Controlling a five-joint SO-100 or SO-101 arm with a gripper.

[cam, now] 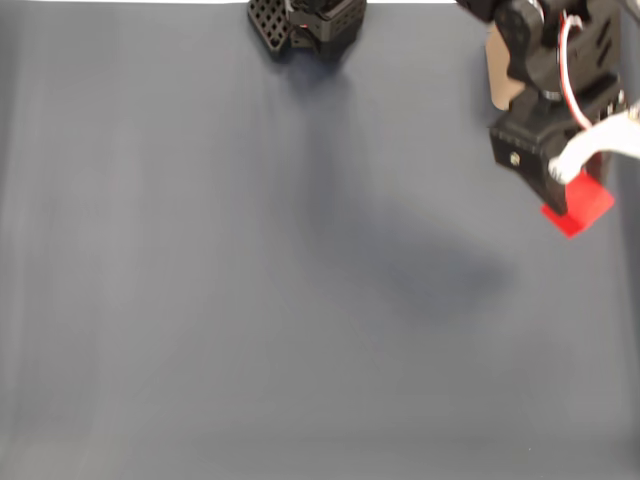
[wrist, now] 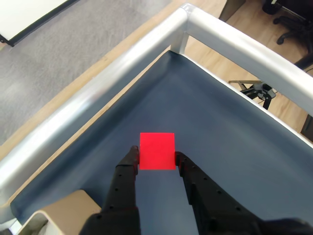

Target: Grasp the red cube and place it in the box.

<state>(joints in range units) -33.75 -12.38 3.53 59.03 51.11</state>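
- Fixed view, top edge left of centre: a black perforated arm base sits on the dark grey cloth-covered table. No writing can be read on it.
- Fixed view, centre: a soft shadow lies on the table cloth.
- Fixed view, top right corner of the table: a strip of the box, beige, shows behind the black arm; its inside is hidden here, so contents cannot be told.
- Fixed view, right edge: the hand points down and pinches the red cube, which hangs below the black housing, near the box and lower in the frame. A red and white cable runs along the arm.
- Wrist view, bottom left corner: the rounded beige rim of the box is visible; a small part of its pale inside shows, too little to tell any contents.
- Wrist view, centre: the hand has both black fingers pressed against opposite sides of the red cube, held above the table.
- Wrist view, upper part: a silver metal rail frames the table corner; wooden floor lies beyond.
- No brands or labels are legible.
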